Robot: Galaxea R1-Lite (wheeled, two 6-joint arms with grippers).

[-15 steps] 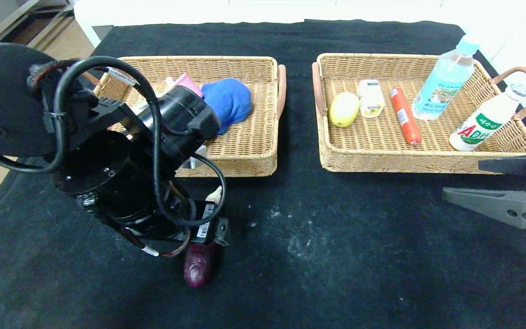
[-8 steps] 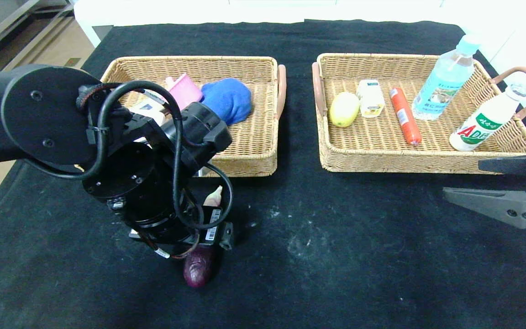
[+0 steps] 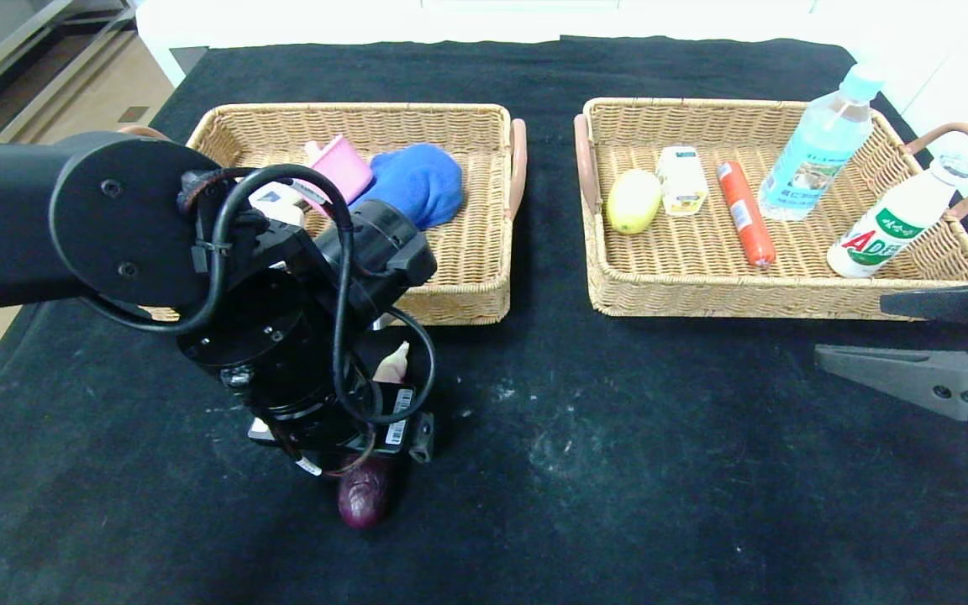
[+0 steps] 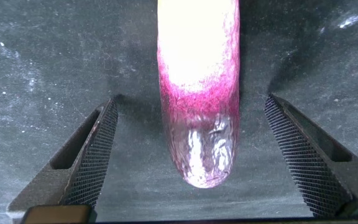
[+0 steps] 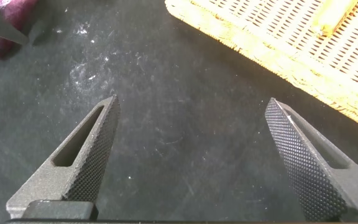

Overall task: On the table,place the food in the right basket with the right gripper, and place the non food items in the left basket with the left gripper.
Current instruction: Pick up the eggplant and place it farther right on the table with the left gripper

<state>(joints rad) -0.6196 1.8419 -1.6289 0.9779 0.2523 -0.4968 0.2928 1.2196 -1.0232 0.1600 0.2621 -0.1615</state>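
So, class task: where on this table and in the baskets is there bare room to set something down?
Free: the black table in front of the right basket, between the left tool and right tool; the strip between the baskets; the left basket's right part. Crowded: around the eggplant under the left arm.

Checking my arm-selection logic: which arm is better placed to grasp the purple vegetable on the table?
Left. The left gripper is open with a finger on each side of the purple vegetable; the right gripper hangs open, far off, before the right basket.
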